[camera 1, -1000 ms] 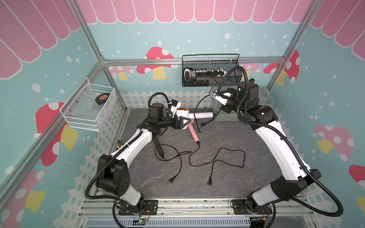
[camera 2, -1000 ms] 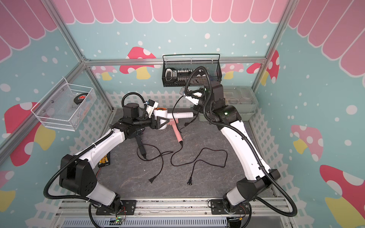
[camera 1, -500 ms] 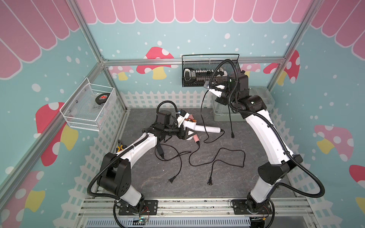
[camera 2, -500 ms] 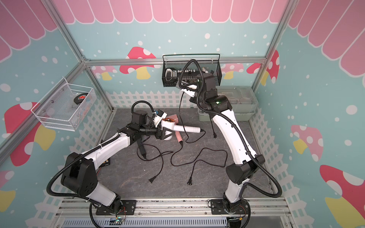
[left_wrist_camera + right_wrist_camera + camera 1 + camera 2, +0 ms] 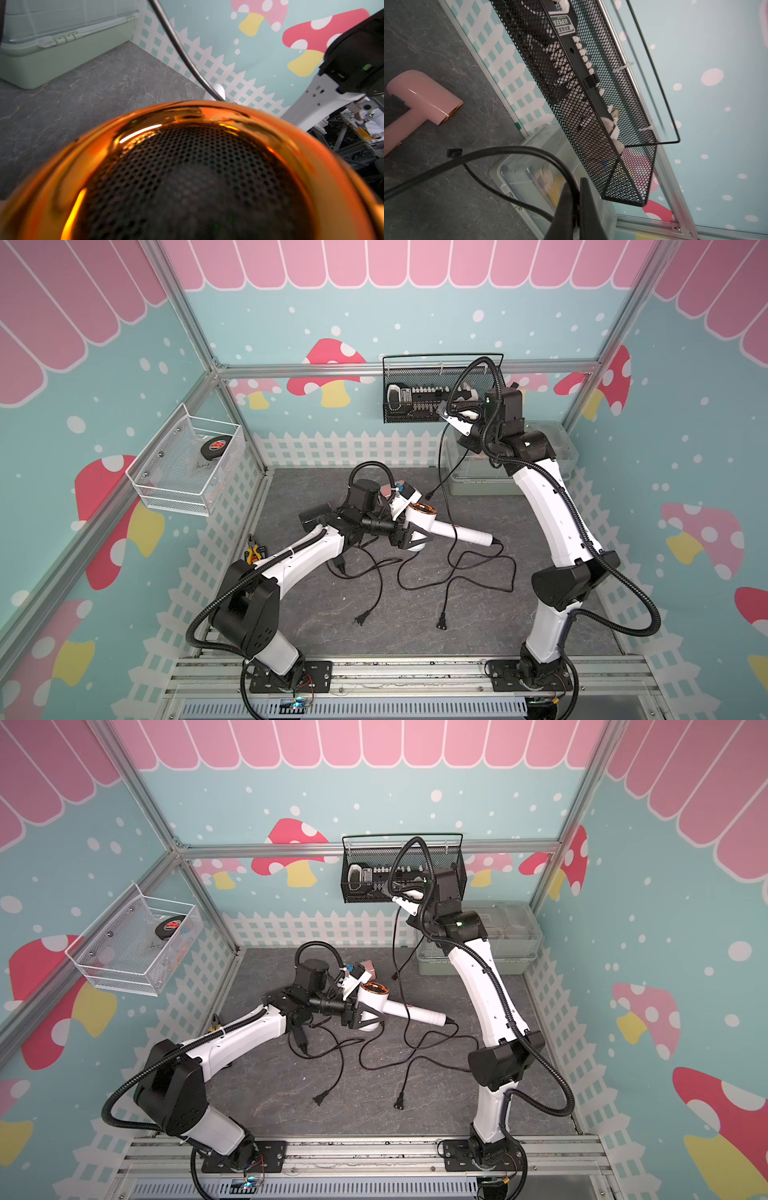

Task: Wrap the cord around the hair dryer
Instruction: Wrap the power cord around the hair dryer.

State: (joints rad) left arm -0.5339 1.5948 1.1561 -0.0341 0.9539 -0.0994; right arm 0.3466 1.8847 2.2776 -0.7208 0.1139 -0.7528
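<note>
Top views show my left pincer (image 5: 417, 536) clamping the white hair dryer (image 5: 420, 517) above the mat (image 5: 324, 614), my right pincer (image 5: 445, 416) pinched shut on the black cord (image 5: 439, 464), slack held high; looping the handle (image 5: 461, 534) likely comes next.

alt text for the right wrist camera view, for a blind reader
The right arm's fingers pinch a black cord that loops out over a dark mat. A pink hair dryer lies on the mat, and a black mesh basket hangs on the wall above a clear-lidded box.

A robotics lab test cell: aluminium frame (image 5: 291, 369), mushroom-printed wall panels (image 5: 291, 302), slotted mounting rail (image 5: 395, 672).
</note>
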